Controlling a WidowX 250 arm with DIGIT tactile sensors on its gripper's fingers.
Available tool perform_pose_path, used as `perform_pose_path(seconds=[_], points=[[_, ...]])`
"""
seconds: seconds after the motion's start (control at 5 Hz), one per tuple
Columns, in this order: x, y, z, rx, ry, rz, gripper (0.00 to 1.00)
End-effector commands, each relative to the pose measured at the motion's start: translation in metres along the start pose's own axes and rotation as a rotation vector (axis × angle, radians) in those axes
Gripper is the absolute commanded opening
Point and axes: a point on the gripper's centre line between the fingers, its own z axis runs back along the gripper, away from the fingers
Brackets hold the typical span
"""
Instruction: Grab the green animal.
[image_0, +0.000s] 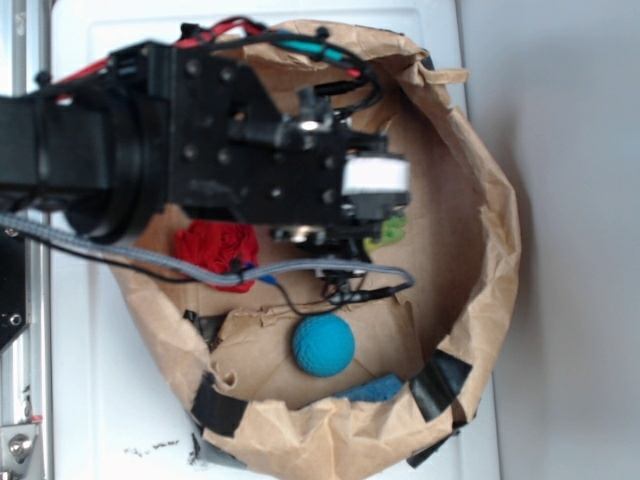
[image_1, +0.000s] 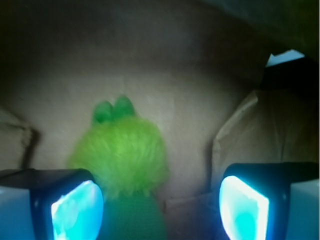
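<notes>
The green animal (image_1: 124, 165) lies on the brown paper floor, fuzzy lime body in the middle, its smooth darker green head toward the camera and two small green feet at the far end. My gripper (image_1: 160, 210) is open above it; the toy lies below the fingers, partly under the left pad (image_1: 77, 212), with a wide gap to the right pad (image_1: 243, 210). In the exterior view only a lime-green bit of the green animal (image_0: 388, 232) shows past the black gripper (image_0: 350, 245), which hangs low inside the bag and hides the rest.
Everything sits inside a crumpled brown paper bag (image_0: 495, 230) with black tape patches (image_0: 440, 385) on its rim. A blue ball (image_0: 323, 345) lies near the front, a red fabric lump (image_0: 213, 250) to the left under the arm. A grey cable (image_0: 300, 272) crosses the bag.
</notes>
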Motion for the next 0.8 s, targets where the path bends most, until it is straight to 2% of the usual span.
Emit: perform_pose_path(seconds=[0.0,0.2,0.4,0.6], points=[[-0.012,0.015,0.004,-0.186,0.163,0.018,1.0],[-0.014,0.014,0.015,-0.235,0.188,0.011,1.0],[-0.019,0.011,0.018,-0.249,0.192,-0.007,1.0],[-0.023,0.008,0.005,-0.218,0.159,-0.016,1.0]])
